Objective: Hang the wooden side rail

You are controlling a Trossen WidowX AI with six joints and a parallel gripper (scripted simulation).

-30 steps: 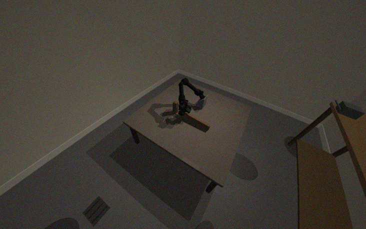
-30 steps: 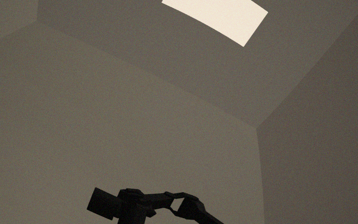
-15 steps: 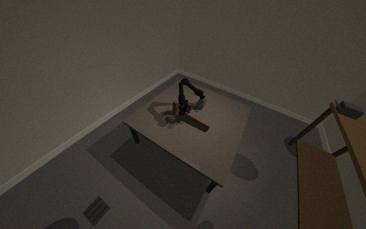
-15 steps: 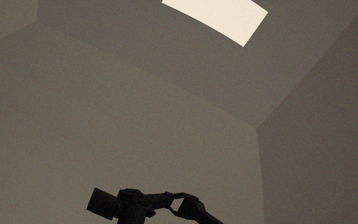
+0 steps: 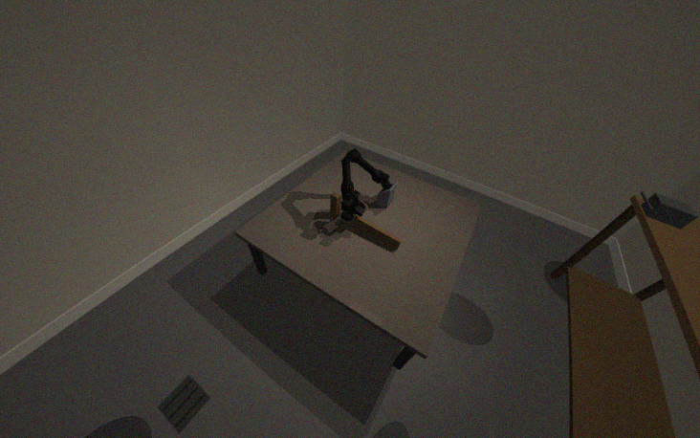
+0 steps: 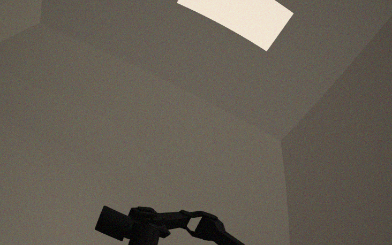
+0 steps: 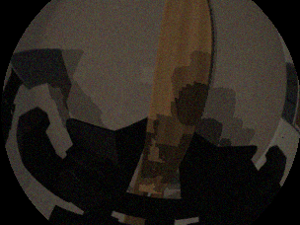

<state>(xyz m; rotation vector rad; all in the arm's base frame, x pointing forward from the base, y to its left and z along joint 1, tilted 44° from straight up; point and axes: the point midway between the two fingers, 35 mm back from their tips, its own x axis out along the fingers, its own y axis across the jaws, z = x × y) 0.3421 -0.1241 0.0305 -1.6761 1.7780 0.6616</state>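
Note:
The wooden side rail (image 5: 377,234) (image 7: 185,39) slants over the table (image 5: 403,299), its far end low at the tabletop. My gripper (image 5: 347,216) (image 7: 170,129) is shut on the rail near its post-side end, with one dark finger on each side. The short wooden headboard post (image 5: 335,204) stands upright just left of the gripper in the top view. The arm hides the gap between rail end and post. The hooks, slot and pins cannot be made out, so whether the hooks touch the pins cannot be told.
The arm's base is to the right of the gripper in the top view. A wooden shelf unit (image 5: 603,351) stands on the floor at the right, with a grey box (image 5: 670,211) on top. The exterior view shows only part of the arm (image 6: 170,220), walls and a ceiling light (image 6: 242,20).

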